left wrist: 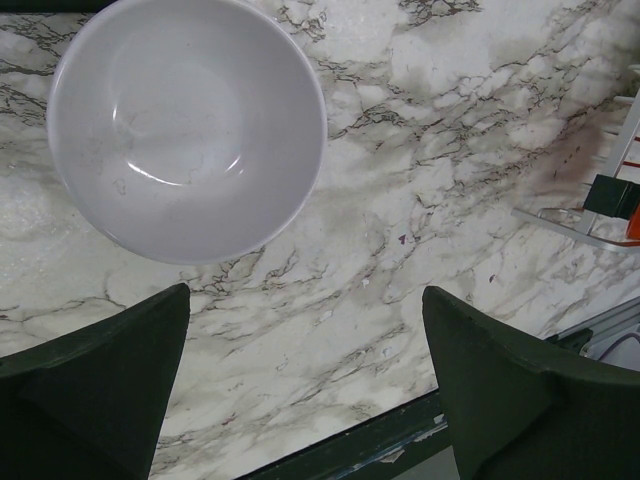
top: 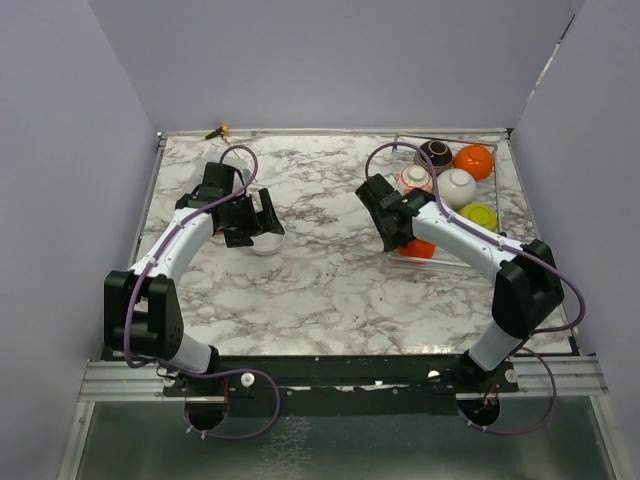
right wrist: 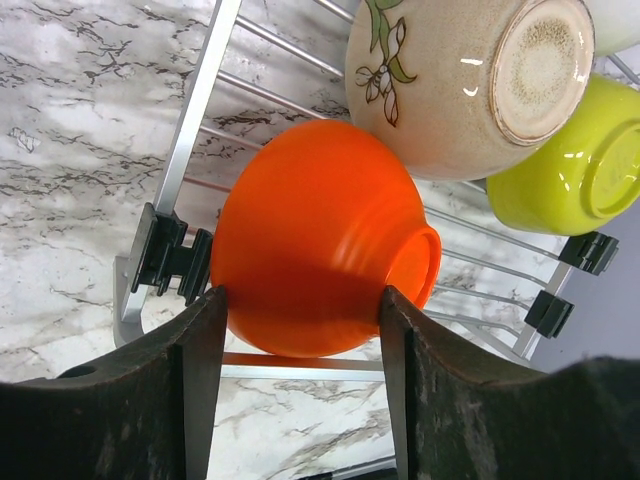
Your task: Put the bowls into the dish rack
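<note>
An orange bowl (right wrist: 320,240) lies on its side at the near-left corner of the silver wire dish rack (right wrist: 195,110), and my right gripper (right wrist: 300,305) is shut on it, both fingers pressed to its sides. From above only a sliver of this bowl (top: 420,249) shows under the right gripper (top: 405,235). A white bowl (left wrist: 185,120) stands upright on the marble, ahead and to the left of my left gripper (left wrist: 305,300). That gripper is open and empty. From above, the left gripper (top: 262,222) hangs over the white bowl (top: 268,244).
In the rack (top: 445,263) sit a dark brown bowl (top: 434,152), a second orange bowl (top: 473,160), a patterned white bowl (top: 414,180), a pale bowl (top: 457,186) and a lime green one (top: 479,214). A flowered beige bowl (right wrist: 450,80) touches the held bowl.
</note>
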`<act>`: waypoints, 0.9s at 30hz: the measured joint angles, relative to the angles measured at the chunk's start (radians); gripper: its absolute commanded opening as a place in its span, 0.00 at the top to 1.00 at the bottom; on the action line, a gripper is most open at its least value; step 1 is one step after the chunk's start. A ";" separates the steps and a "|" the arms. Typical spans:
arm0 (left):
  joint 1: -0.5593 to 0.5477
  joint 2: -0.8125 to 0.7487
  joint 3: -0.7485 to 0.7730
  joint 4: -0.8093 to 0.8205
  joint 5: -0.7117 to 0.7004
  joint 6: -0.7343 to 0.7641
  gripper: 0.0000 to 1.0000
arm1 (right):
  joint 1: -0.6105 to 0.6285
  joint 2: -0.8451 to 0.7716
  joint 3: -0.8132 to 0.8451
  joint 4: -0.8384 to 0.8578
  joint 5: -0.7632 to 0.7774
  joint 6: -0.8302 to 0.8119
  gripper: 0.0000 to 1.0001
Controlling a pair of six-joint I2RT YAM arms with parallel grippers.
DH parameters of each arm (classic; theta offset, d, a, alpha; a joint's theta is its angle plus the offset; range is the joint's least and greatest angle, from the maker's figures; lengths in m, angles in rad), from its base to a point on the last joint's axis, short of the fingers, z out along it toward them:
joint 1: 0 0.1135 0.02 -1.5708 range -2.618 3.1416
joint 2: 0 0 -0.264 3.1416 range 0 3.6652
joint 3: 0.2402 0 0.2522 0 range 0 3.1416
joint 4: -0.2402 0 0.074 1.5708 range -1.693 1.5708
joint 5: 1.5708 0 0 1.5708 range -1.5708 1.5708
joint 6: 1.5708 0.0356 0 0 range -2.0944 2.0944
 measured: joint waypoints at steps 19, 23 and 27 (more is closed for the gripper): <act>0.000 0.018 0.026 0.000 0.002 0.000 0.01 | 0.026 0.076 -0.063 -0.005 0.202 -0.077 0.53; 0.000 0.018 0.034 0.002 0.009 -0.001 0.01 | 0.016 0.072 -0.061 -0.028 0.196 -0.089 0.45; 0.000 0.018 0.034 0.001 0.012 -0.004 0.01 | 0.014 0.052 -0.010 -0.047 0.117 -0.069 0.37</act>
